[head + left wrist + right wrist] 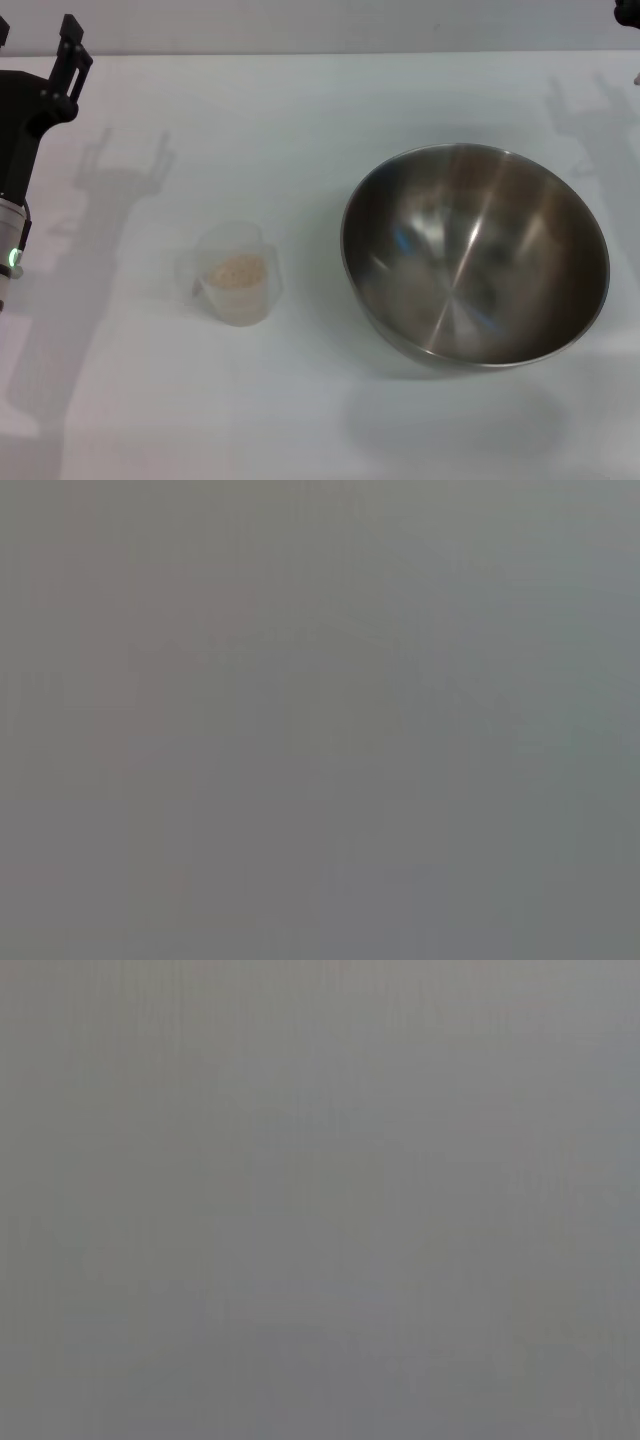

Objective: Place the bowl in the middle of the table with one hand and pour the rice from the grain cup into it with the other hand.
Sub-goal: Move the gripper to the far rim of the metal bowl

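1. Plainly, the left gripper [50,40] stood raised at the far left edge of the table [300,420], holding nothing; its jaws were spread.
2. The right gripper [628,10] showed only as a dark sliver at the far right corner, its jaws out of sight, and both wrist views gave nothing but flat grey.
3. The cup [235,272] stood upright on the table left of centre, well apart from the left gripper, with the rice [237,270] in a low heap inside it.
4. The bowl [475,255] sat right of centre, near the cup but not touching it, and looked empty.
5. By my reading, nothing was done yet: the bowl had still to go to the middle, and the rice had still to be poured.
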You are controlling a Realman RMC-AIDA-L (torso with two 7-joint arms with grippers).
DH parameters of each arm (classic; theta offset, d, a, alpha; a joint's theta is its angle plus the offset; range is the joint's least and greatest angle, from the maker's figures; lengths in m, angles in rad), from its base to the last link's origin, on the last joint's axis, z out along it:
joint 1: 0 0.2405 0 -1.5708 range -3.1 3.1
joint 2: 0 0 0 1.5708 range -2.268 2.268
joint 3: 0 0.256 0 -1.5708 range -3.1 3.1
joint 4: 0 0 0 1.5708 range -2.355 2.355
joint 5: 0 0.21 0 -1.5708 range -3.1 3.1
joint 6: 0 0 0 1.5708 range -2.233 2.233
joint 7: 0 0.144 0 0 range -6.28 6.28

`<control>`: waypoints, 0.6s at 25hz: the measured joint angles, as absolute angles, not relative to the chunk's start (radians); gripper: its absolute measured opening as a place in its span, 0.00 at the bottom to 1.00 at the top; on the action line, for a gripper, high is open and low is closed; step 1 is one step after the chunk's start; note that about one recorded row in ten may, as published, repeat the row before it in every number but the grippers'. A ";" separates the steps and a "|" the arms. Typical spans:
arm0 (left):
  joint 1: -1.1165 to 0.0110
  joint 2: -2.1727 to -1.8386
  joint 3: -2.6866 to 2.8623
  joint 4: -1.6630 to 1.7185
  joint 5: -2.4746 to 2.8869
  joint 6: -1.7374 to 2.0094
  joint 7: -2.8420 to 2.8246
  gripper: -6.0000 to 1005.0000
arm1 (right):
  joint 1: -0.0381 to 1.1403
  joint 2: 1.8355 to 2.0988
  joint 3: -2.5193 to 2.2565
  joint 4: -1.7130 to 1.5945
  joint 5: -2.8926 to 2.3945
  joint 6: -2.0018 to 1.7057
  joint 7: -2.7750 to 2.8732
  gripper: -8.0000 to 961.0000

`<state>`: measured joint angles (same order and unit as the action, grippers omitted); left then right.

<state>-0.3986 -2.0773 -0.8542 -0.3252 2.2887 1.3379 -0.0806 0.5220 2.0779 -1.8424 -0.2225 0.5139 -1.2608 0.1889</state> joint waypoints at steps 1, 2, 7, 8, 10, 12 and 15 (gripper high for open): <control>-0.398 -2.077 -0.857 -0.325 2.289 1.339 -0.080 0.76 | 0.523 2.078 -1.842 -0.221 0.514 -1.261 0.188 0.66; -0.398 -2.077 -0.858 -0.325 2.289 1.339 -0.080 0.76 | 0.525 2.077 -1.842 -0.219 0.514 -1.261 0.185 0.66; -0.397 -2.077 -0.860 -0.321 2.289 1.341 -0.080 0.76 | 0.526 2.078 -1.842 -0.225 0.514 -1.261 0.163 0.65; -0.397 -2.076 -0.861 -0.320 2.289 1.341 -0.080 0.76 | 0.526 2.079 -1.842 -0.226 0.515 -1.261 0.162 0.65; -0.397 -2.076 -0.861 -0.318 2.289 1.341 -0.079 0.76 | 0.526 2.079 -1.842 -0.227 0.515 -1.261 0.162 0.65; -0.397 -2.075 -0.862 -0.317 2.289 1.341 -0.079 0.76 | 0.529 2.079 -1.842 -0.227 0.515 -1.261 0.162 0.65; -0.397 -2.075 -0.862 -0.315 2.289 1.344 -0.078 0.76 | 0.538 2.078 -1.842 -0.227 0.515 -1.264 0.147 0.64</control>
